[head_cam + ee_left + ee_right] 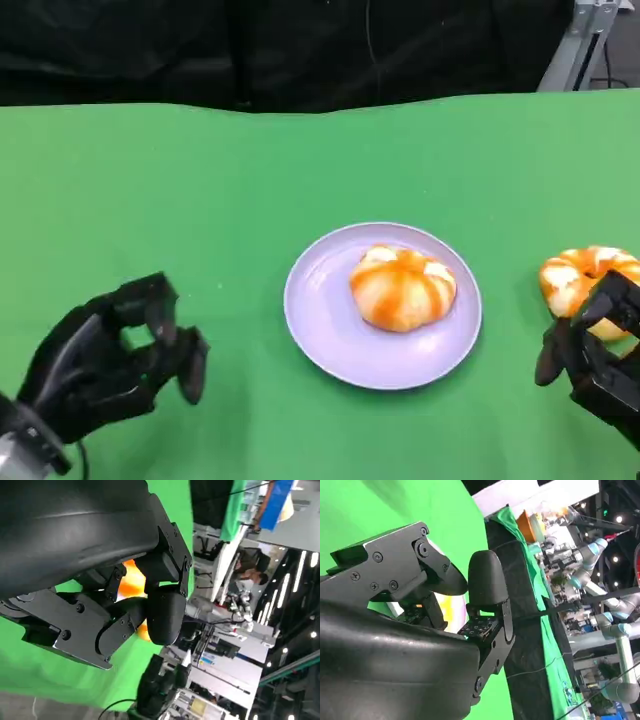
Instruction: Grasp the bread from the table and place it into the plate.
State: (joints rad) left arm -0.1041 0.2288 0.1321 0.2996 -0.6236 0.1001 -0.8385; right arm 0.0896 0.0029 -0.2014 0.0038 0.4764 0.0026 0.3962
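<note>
Showing a person (248, 569) behind the left hand (125, 605).

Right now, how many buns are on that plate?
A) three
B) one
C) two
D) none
B: one bun sits on the plate; the other bun lies on the green table by the right hand, off the plate.
</note>
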